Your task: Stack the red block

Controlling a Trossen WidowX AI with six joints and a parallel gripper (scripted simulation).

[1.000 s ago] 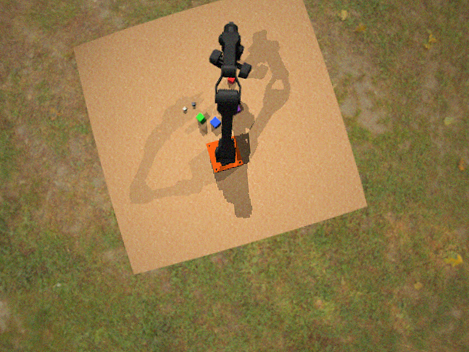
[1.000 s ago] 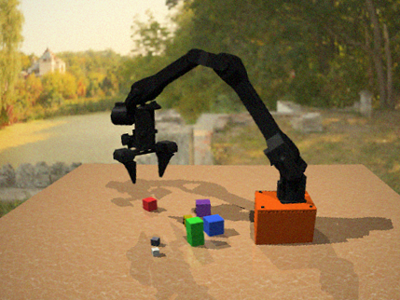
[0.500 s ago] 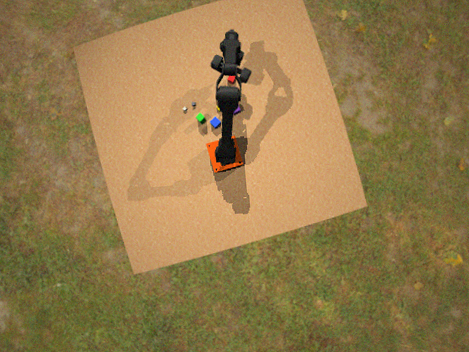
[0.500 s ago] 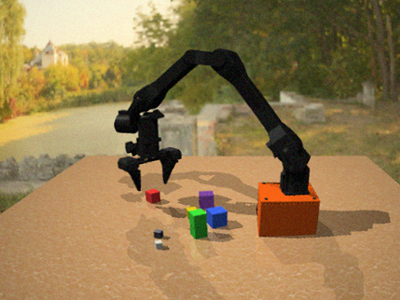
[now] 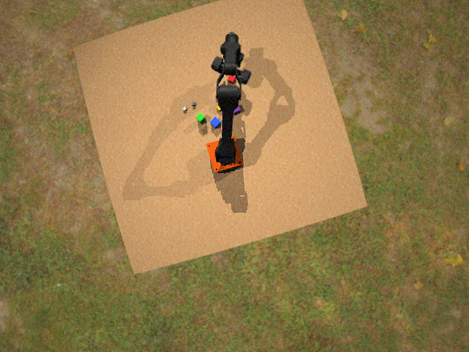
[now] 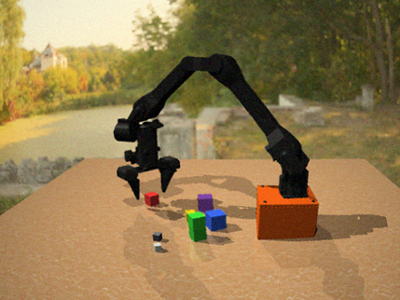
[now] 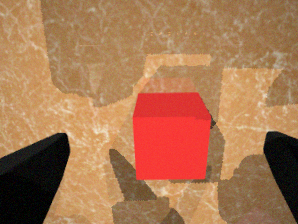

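Observation:
The red block (image 5: pixel 231 79) (image 6: pixel 152 199) (image 7: pixel 171 150) sits upright on the tan table. My gripper (image 5: pixel 231 72) (image 6: pixel 151 194) (image 7: pixel 166 141) is open and empty, pointing down at the red block. In the wrist view the block appears between the two fingertips with a gap on each side. I cannot tell exactly how high the tips are above the table. The green tower (image 5: pixel 200 117) (image 6: pixel 196 226) stands upright on the table, nearer the robot base, with nothing on top. The arm passes above the table to the right of the tower in the top view.
A blue block (image 5: pixel 215 122) (image 6: pixel 216 220) is close beside the tower. A yellow block (image 5: pixel 219 108) (image 6: pixel 190 211) and a purple block (image 5: pixel 237 111) (image 6: pixel 205 201) are nearby. A small dark cube (image 5: pixel 193 104) (image 6: pixel 157 236) and a small white cube (image 5: pixel 185 109) (image 6: pixel 157 246) lie past the tower.

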